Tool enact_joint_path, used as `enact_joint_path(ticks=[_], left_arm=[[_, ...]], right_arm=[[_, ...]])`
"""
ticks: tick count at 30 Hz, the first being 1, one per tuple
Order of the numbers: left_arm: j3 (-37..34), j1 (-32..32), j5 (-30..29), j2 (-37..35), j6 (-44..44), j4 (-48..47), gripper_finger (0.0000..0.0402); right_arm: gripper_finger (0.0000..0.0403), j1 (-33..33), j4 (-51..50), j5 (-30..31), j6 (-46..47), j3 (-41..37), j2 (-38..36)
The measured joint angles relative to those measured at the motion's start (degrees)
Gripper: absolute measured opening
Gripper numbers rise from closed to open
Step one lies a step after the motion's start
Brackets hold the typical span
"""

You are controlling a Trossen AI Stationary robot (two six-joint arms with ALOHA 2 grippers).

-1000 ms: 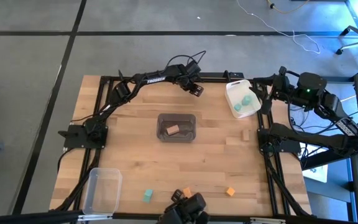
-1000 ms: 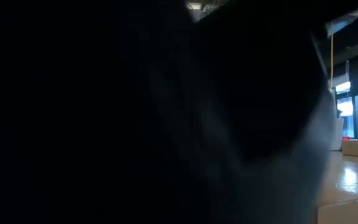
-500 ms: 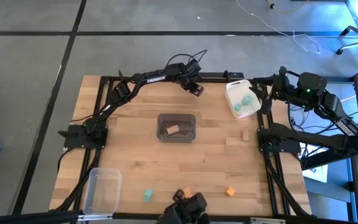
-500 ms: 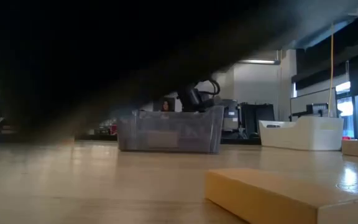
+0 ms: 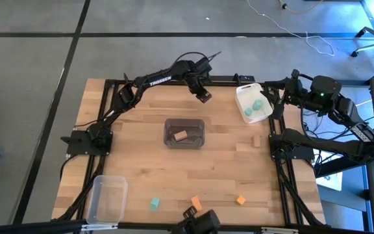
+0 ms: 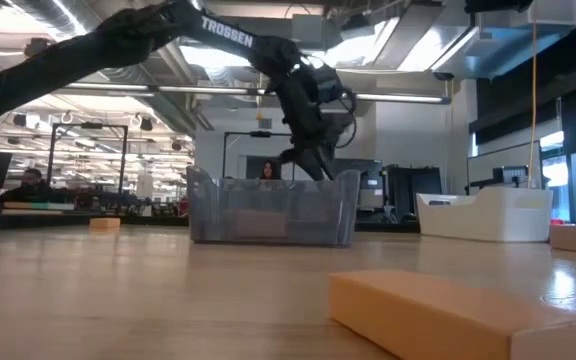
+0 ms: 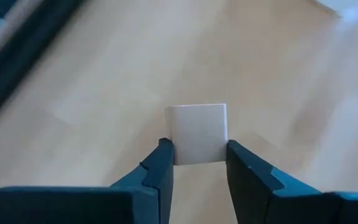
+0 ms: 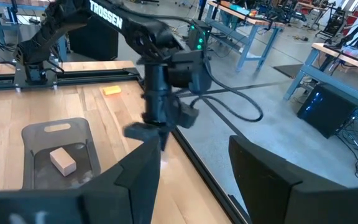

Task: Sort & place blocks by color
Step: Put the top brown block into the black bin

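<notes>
Between left hand (image 7: 197, 163) fingers: pale square block (image 7: 197, 133).

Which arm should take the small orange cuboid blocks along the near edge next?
Right. The right gripper sits part open and empty, while the left gripper is far across the table, shut on a pale wooden block.

You get bright, even light on the table (image 5: 141, 169) from ceiling lamps (image 6: 228, 58) that glare white. The orange block (image 6: 438, 315) close to the low camera looks soft and fuzzy. The left wrist picture is pale, washed out and blurry at its edges.
</notes>
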Motion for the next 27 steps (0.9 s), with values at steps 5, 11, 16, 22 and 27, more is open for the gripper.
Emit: enact_joint_path(ticks=[5, 11, 16, 22, 27], left_arm=[[0.99, -2.06, 1.43, -2.5, 5.13, -6.82, 0.0109], [0.92, -4.91, 1.62, -5.39, 8.26, -11.07, 0.0109], [0.94, -7.6, 1.64, -8.57, 8.89, -13.76, 0.0109], [0.94, -11.88, 1.16, -10.32, 9.44, -18.92, 0.0109], [0.92, -16.13, -1.66, -10.37, 9.89, -23.18, 0.0109]], right_arm=[[0.0193, 0.0, -0.15, 0.04, -0.38, -0.02, 0.0], [0.0193, 0.0, -0.66, -0.02, -1.71, -0.02, 0.0], [0.0193, 0.0, -0.9, -0.04, -1.71, -0.02, -0.02], [0.0193, 0.0, -3.35, -0.04, -1.71, -0.02, 0.0], [0.0193, 0.0, -3.84, -0.1, -1.71, -0.02, -0.02]])
